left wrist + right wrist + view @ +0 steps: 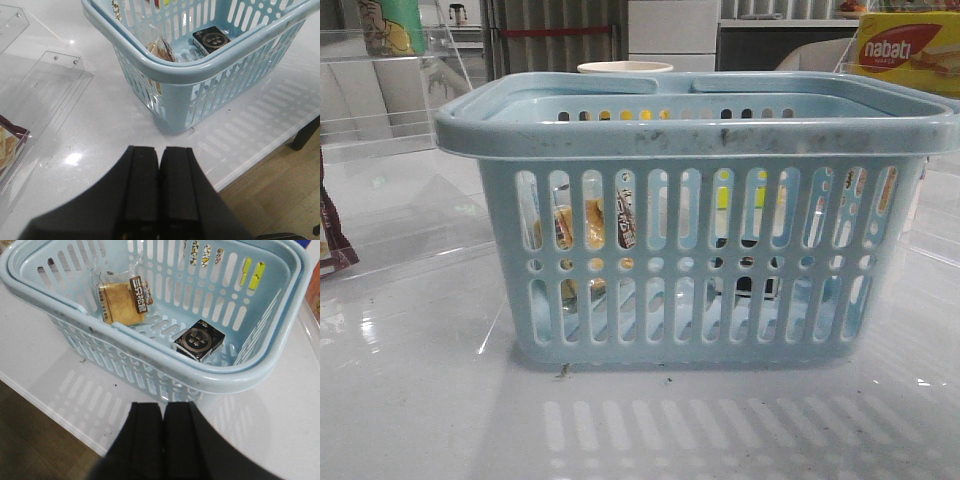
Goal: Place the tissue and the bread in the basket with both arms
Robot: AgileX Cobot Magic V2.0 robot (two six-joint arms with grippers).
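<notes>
The light-blue basket stands in the middle of the white table. The bread, golden-brown in a clear wrapper with a black label, leans against a wall inside the basket. The tissue, a small blackish pack with a pale patch, lies on the basket floor; it also shows in the left wrist view. The bread shows partly behind the basket rim in the left wrist view. My left gripper is shut and empty, outside the basket near a corner. My right gripper is shut and empty, outside the basket's near wall.
Clear acrylic stands sit on the table left of the basket, with a dark brown packet beside them. A yellow-and-red nabati box stands at the back right. The table's edge and the wooden floor lie close to both grippers.
</notes>
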